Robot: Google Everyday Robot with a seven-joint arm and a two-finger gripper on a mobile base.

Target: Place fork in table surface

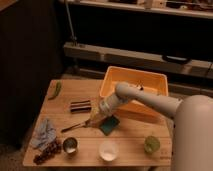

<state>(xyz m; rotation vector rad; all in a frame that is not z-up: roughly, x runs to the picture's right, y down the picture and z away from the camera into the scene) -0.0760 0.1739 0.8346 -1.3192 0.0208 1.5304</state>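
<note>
The fork (76,126) is a slim silvery utensil lying slanted just over the wooden table surface (130,145), left of the middle. My gripper (95,120) is at the fork's right end and is just starting to open. The fork's other end points left toward the blue cloth. I cannot tell whether the fork touches the wood. The arm reaches in from the lower right, across the front of the bin.
A yellow-orange bin (150,80) stands at the back right of the table. A green sponge (110,125) lies right beside the gripper. A dark striped block (80,105), green pepper (56,90), blue cloth (44,132), grapes (46,151), metal cup (70,145), white bowl (108,150) and green apple (151,144) lie around.
</note>
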